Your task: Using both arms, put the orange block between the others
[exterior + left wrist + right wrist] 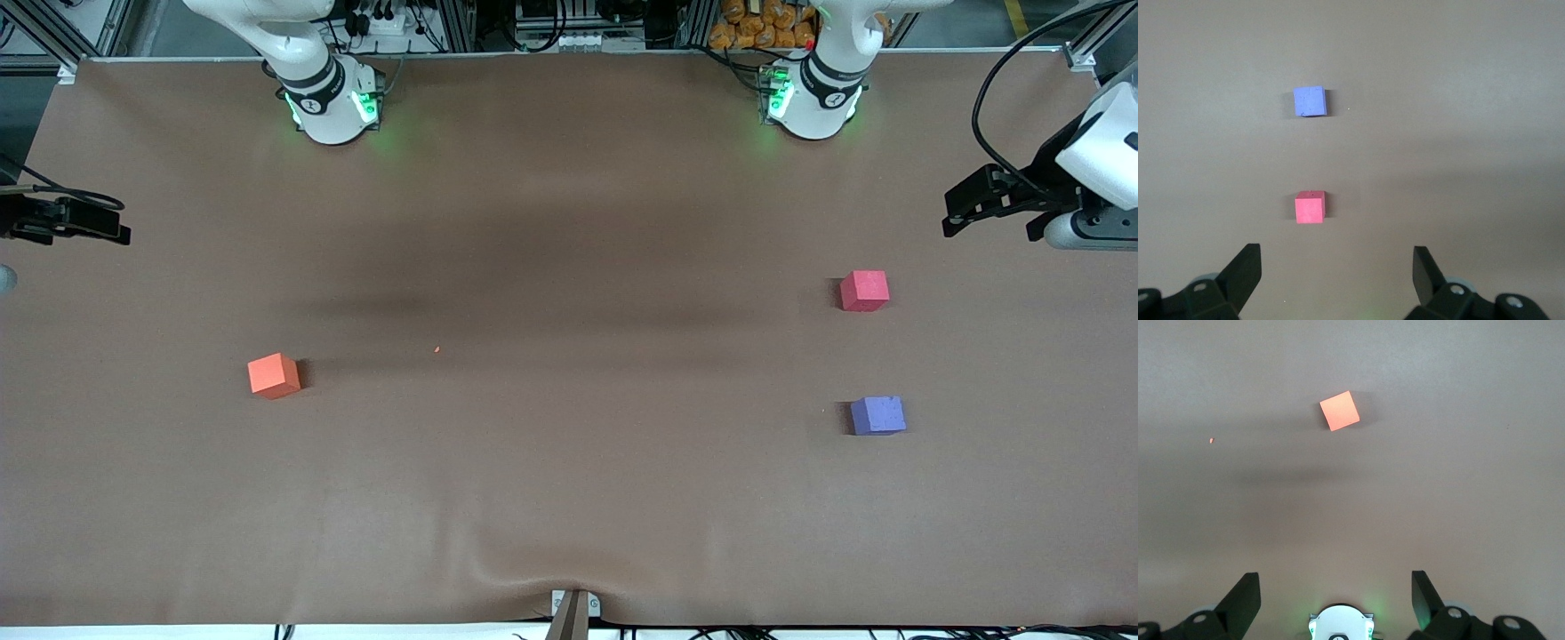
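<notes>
The right gripper [1336,590], jaws spread wide and empty, hangs well apart from the small matte orange foam cube [273,375]. The left gripper [1337,267], equally wide and empty, hangs near the pinkish-red cube [864,291]; the purple-blue cube [877,415] lies farther off. Both grippers are cut off in the front view.

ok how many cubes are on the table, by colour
orange cube: 1
pinkish-red cube: 1
purple-blue cube: 1
total: 3 cubes
</notes>
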Robot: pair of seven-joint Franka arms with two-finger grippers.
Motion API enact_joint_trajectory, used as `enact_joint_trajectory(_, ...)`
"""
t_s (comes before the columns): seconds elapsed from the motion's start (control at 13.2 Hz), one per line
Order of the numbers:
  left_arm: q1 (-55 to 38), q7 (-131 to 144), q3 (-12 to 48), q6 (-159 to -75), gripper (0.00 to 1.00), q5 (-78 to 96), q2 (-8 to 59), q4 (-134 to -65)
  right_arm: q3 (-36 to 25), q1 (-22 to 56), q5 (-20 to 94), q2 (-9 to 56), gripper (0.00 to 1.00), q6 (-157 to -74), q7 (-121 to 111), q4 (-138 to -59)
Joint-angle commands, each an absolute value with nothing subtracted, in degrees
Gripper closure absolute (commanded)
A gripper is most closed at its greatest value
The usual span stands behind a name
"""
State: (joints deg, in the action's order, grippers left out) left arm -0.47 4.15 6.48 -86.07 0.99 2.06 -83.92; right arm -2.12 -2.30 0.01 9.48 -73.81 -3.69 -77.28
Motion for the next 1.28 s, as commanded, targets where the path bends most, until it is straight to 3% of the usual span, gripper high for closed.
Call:
enact_joint_trajectory(0.0, -0.26, 4.92, 6.68, -84.82, 0.0, 0.35, 1.14, -84.2, -3.08, -1.58, 0.88, 8.79, 0.0, -73.83, -3.34, -78.13)
enact_joint_trajectory(1.21, 0.7, 5.19, 6.68, -84.55, 0.0, -0.09, 2.02, -84.02, -3.08, -1.58, 1.05, 8.88, 0.0, -73.74, -2.99, -78.05)
